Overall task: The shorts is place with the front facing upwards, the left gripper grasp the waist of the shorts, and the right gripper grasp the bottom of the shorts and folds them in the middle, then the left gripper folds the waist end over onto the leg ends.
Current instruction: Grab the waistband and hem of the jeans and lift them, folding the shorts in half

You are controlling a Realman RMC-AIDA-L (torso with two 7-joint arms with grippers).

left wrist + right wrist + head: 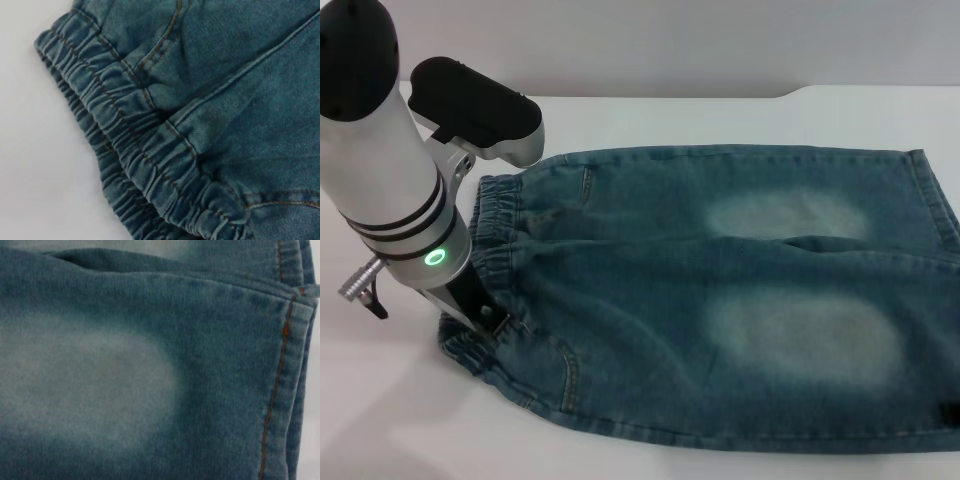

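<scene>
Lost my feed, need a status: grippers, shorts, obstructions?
Left gripper down at the waist, near corner. Shorts flat, front up, unfolded. Right gripper unseen, over leg hem. Left arm partly blocking view of waist.

The shorts (720, 300) are lying flat across the white table (650, 115), covering most of it from the near edge rightward. The left gripper (480, 305) and its arm are standing over the waist (495, 225), blocking that end. Bare table is showing behind and left of the shorts.

A plain test bench, likely a lab; bare white tabletop (720, 120) with nothing homely around it.
</scene>
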